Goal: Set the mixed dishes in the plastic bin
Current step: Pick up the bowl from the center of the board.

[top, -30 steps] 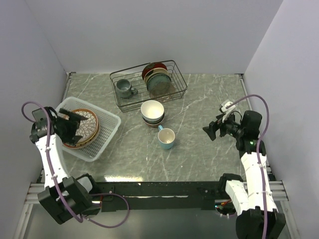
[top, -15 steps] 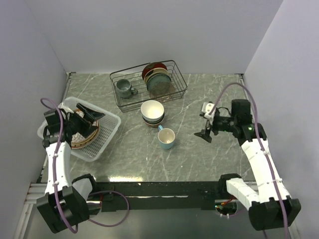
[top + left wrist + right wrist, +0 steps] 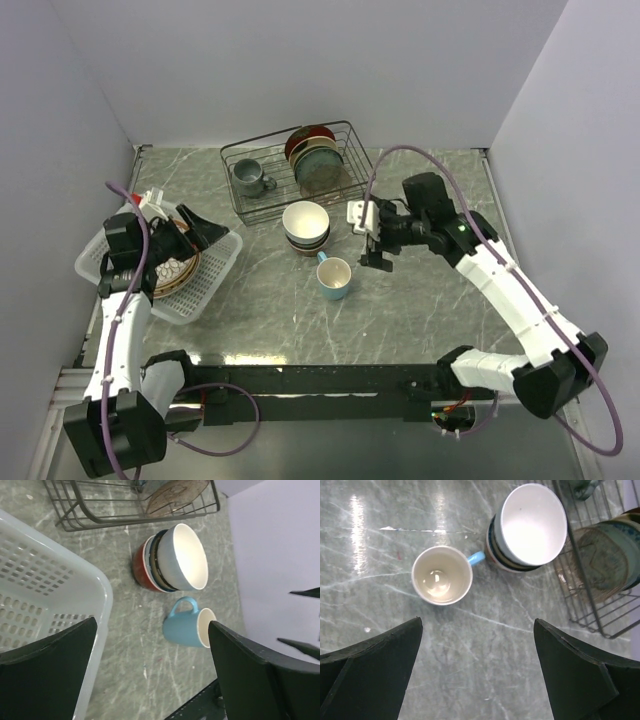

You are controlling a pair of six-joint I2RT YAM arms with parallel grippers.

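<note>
Both are spread wide, nothing held! The left end effector (image 3: 200,232) hovers over the right edge of the white lattice-sided plastic bin (image 3: 205,288), where round plates (image 3: 170,270) lie stacked flat. The right end effector (image 3: 372,248) hangs by the glossy light blue mug (image 3: 334,278), which stands upright on the marbled grey worktop (image 3: 420,310). Just beyond it sit nested bowls (image 3: 306,226), a cream one on top.

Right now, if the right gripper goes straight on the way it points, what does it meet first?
Probably the bare table, just beside the light blue mug; the open jaws of the right gripper frame that spot. Depth is unclear, so the mug could come first.
</note>
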